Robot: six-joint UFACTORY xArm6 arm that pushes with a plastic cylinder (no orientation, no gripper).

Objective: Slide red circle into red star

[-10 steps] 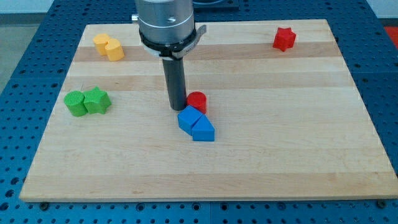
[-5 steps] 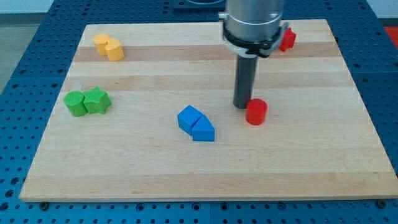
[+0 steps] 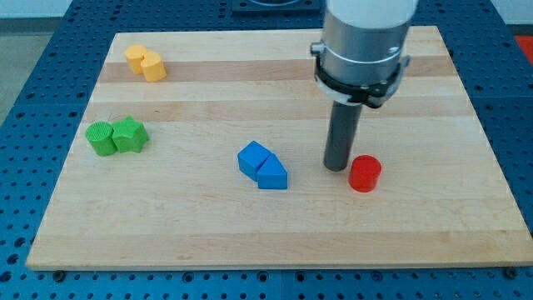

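Observation:
The red circle (image 3: 365,173) lies on the wooden board, right of centre and toward the view's bottom. My tip (image 3: 336,167) stands just to its left, touching or almost touching it. The red star is hidden behind the arm's grey body (image 3: 366,37) near the view's top right. The rod is upright.
Two blue blocks (image 3: 262,166) lie together left of my tip. Two green blocks (image 3: 117,136) sit at the view's left. Two yellow blocks (image 3: 146,63) sit at the top left. The board's right edge (image 3: 487,142) is well away from the red circle.
The red circle has moved right and toward the view's bottom, away from the blue blocks. My tip has followed it on its left. The arm now covers the red star.

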